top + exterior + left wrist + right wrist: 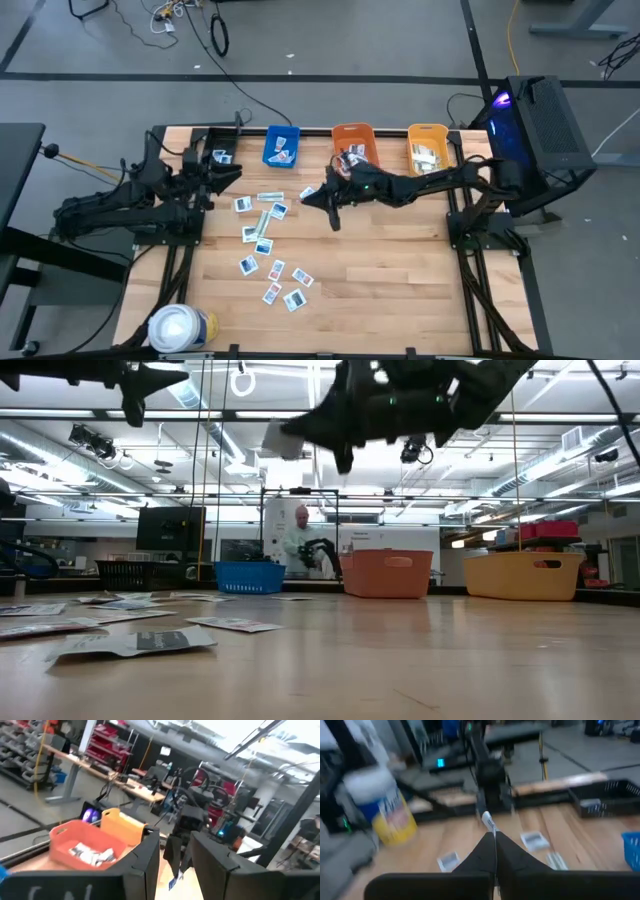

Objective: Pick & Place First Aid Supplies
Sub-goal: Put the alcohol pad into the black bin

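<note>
One packet in the air: the right hand (pixel 495 836) had its fingers pressed together on a thin white-and-blue packet (pixel 489 822), pinched by one edge, the rest sticking out past the fingertips.
Where it hung: well above the worktop (pixel 400 270), just in front of the orange bin (pixel 353 146), with the blue bin (pixel 282 146) and yellow bin (pixel 428 147) on either side.
Slip risk: a grip on so little of the packet looked thin to me; a quick swing toward a bin could have shaken it loose.
Wrong-bin risk: three bins sat close in a row, so a release off-centre could have dropped the packet on a rim or on the wood.
Left hand (pixel 228 173): hovered near the black tray (pixel 220 152) at the back left; from its own wrist view the fingers stood a little apart, and I could not tell whether anything was between them.
Crowding: the two hands were near each other over the scattered packets (pixel 262 232), so a reach by either could have clipped the other.
Remaining supplies: plenty lay loose on the wood, left of centre.
Large tub (pixel 178 327): sat at the front left corner, untouched.
</note>
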